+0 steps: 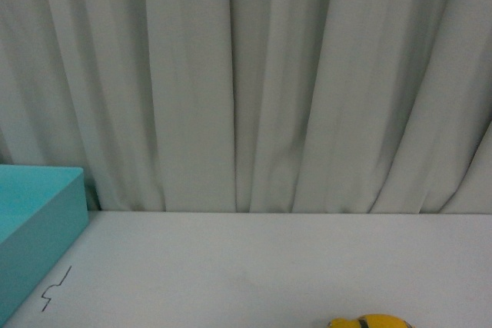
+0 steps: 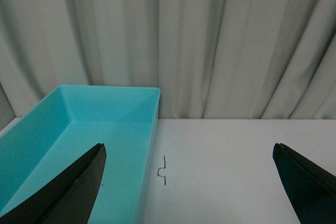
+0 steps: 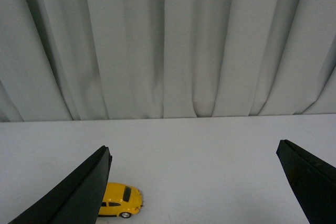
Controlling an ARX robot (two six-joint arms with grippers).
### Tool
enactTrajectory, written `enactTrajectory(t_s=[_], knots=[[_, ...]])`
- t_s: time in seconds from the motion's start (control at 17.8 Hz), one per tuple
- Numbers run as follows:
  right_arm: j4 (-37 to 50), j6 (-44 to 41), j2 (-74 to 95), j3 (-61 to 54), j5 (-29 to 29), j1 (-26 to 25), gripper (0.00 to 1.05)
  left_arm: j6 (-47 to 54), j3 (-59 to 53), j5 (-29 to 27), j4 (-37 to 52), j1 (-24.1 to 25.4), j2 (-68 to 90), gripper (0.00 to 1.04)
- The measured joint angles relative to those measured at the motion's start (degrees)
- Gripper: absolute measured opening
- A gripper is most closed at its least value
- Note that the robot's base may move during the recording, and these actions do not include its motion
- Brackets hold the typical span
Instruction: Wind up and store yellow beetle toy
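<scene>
Yellow beetle (image 3: 122, 198) looks light, hard, slippery; grip its sides. Your left fingers (image 2: 73, 192) and right fingers (image 3: 84, 198) are wide open, empty.

All three cameras sit low over the table (image 1: 269, 266), facing the curtain (image 1: 246, 74); every view shares both

You're facing a pale grey-white curtain (image 1: 254, 74) hanging in soft folds behind a plain white table (image 1: 254, 266). The light looks even and flat. You'll see a small dark squiggle (image 1: 55, 289), perhaps a pen mark, on the tabletop's left.
</scene>
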Motion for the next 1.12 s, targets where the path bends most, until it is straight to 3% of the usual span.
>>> enactTrajectory(t_s=[0.56, 0.62, 0.67, 0.73, 0.84, 0.96, 1.01, 1.12], knots=[[0.00, 0.00, 0.00, 0.00, 0.00, 0.00, 0.98, 0.00, 0.00, 0.02, -0.02, 0.00, 0.00, 0.98], [-1.27, 2.67, 3.89, 1.09, 10.60, 4.72, 0.98, 0.00, 0.00, 0.02, -0.02, 0.00, 0.00, 0.98], [6.10, 5.55, 13.31, 2.12, 19.65, 8.74, 0.98, 0.00, -0.02, 0.07, -0.02, 0.00, 0.00, 0.98], [14.82, 6.27, 21.64, 3.08, 21.88, 6.49, 0.98, 0.00, 0.00, 0.02, 0.02, 0.00, 0.00, 0.98], [33.05, 5.95, 38.51, 4.83, 15.19, -2.80, 0.98, 0.00, 0.00, 0.04, 0.00, -0.04, 0.00, 0.98], [46.07, 4.02, 52.50, 7.04, 3.19, -10.64, 0.98, 0.00, 0.00, 0.02, 0.02, -0.04, 0.00, 0.98], [50.90, 3.23, 58.42, 9.22, -2.14, -13.16, 0.98, -0.02, 0.00, 0.00, -0.04, -0.04, 0.00, 0.98], [58.95, -0.26, 70.77, 16.87, -13.44, -11.89, 0.98, 0.00, 0.00, 0.02, 0.02, -0.04, 0.00, 0.98]])
